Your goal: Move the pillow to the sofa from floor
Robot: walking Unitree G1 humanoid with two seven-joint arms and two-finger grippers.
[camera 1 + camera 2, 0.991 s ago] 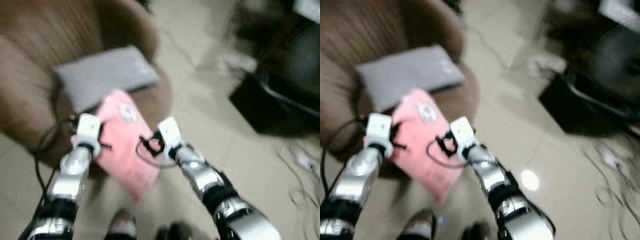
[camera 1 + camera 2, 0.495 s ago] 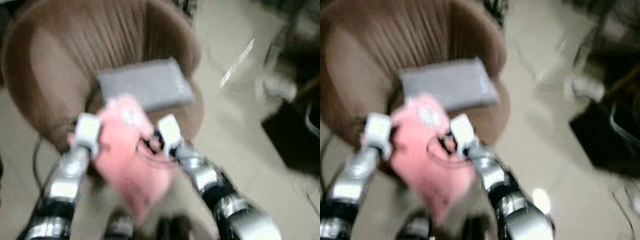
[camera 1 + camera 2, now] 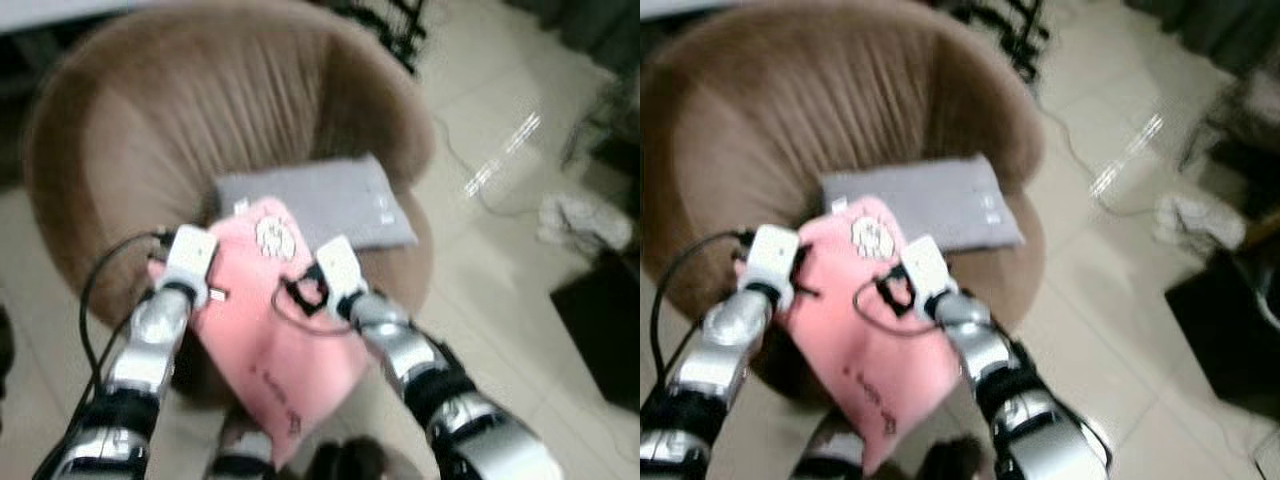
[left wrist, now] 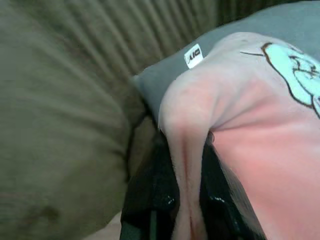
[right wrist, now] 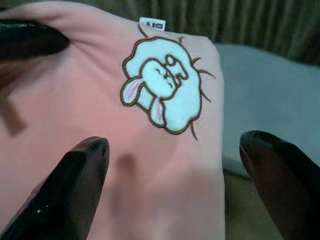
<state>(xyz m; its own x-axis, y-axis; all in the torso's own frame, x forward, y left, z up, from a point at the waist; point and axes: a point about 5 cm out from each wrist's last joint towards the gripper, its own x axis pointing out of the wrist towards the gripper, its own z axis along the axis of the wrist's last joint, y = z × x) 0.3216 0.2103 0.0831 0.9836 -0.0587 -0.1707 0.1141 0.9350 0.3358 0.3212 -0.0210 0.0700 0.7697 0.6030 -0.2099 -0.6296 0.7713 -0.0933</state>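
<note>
- We hold the pink pillow [image 3: 265, 330] over the front of the brown sofa [image 3: 150, 130], its top edge overlapping the grey cushion [image 3: 330, 200].
- Our left gripper [image 4: 187, 165] pinches a fold of the edge; our right gripper [image 5: 172, 185] stands wide, straddling the other edge.
- We should reach further in, so the pillow lands on the seat — not the rim.
- A white tag [image 4: 193, 55] seems to read "DIY"; the bunny patch [image 5: 160, 92] carries no words.

Grey cushion [image 3: 318, 203], tiled floor [image 3: 500, 290]
</note>
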